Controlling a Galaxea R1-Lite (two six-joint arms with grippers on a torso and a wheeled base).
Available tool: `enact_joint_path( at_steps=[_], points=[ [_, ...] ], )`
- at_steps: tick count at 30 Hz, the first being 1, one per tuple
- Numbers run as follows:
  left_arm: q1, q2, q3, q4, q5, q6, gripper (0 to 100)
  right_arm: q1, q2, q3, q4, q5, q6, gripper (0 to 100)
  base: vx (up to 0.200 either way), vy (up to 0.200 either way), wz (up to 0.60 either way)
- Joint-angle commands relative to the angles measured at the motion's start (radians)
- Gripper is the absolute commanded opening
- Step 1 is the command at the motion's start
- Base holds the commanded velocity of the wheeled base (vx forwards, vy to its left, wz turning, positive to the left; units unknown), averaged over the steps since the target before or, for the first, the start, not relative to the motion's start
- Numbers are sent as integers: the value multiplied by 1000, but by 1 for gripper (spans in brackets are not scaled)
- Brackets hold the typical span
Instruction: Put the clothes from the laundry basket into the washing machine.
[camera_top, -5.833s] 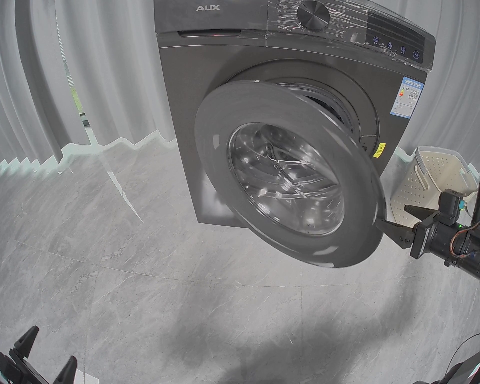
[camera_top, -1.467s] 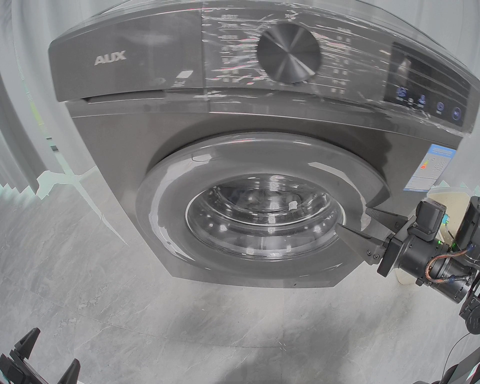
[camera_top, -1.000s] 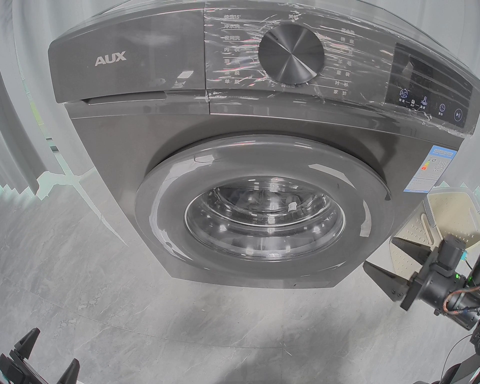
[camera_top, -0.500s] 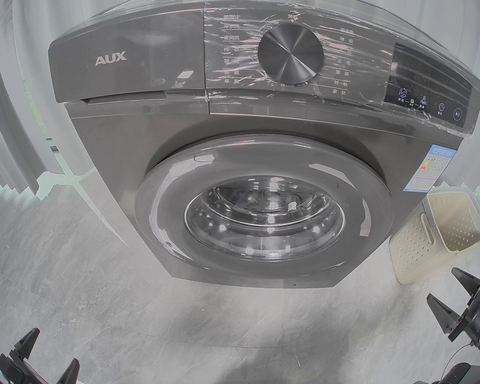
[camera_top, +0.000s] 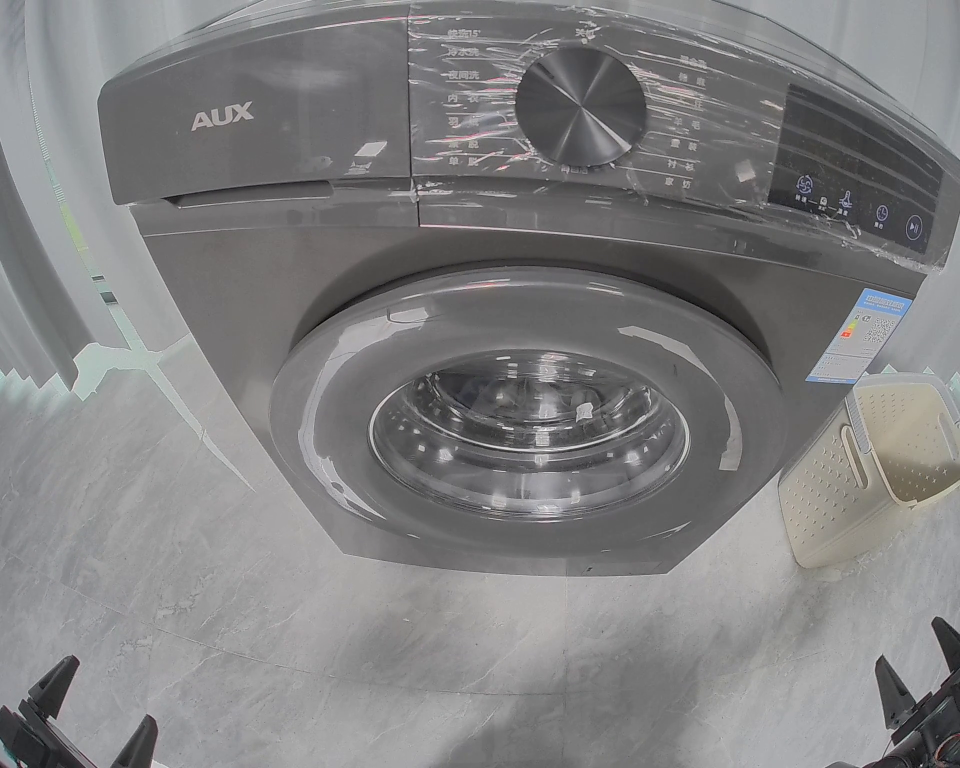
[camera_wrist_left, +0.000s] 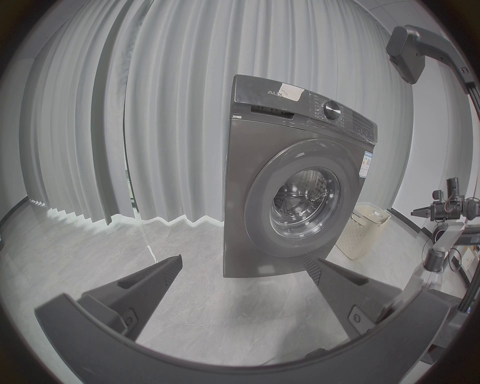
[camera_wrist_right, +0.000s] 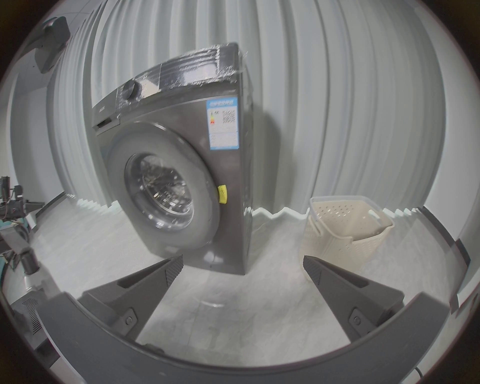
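Apparently finished, since the door (camera_top: 330, 400) of the washing machine (camera_top: 280, 250) sits shut mid-frame and the laundry basket (camera_top: 880, 470) at right looks empty, the left gripper (camera_top: 105, 695) and right gripper (camera_top: 912, 648) hang spread, holding nothing, in the bottom corners.

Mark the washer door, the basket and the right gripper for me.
Door (camera_top: 530, 435): head view, centre of its glass.
Basket (camera_top: 822, 490): head view, perforated side wall.
Right gripper (camera_top: 912, 648): head view, midway between its fingertips.
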Motion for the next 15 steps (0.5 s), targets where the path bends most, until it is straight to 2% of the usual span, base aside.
enact_joint_path(
  at_steps=[1,2,3,4,5,6,8,10,12,15],
  points=[
    [1,-16,-1,0,8,-13,100,-33,-92,18,-10,-9,5,100,0,0,0],
    [1,-16,-1,0,31,-26,100,-33,-92,18,-8,-8,1,100,0,0,0],
    [1,-16,-1,0,31,-26,100,-33,-92,18,-8,-8,1,100,0,0,0],
    [0,-16,-1,1,143,-32,100,-33,-92,18,-8,-9,2,100,0,0,0],
    [-2,-16,-1,6,191,-19,100,-33,-92,18,-8,-9,4,100,0,0,0],
    [0,-16,17,5,238,7,100,-33,-92,18,-8,-11,5,100,0,0,0],
    [1,-16,32,-12,226,30,100,-34,-92,18,-8,-9,4,100,0,0,0],
    [0,-16,34,-23,206,39,100,-34,-92,18,-8,-6,1,100,0,0,0],
    [0,-16,32,-22,198,39,100,-34,-92,18,-8,2,-4,100,0,0,0],
    [-2,-16,35,-26,198,20,100,-34,-92,18,-8,8,-4,100,0,0,0]
  ],
)
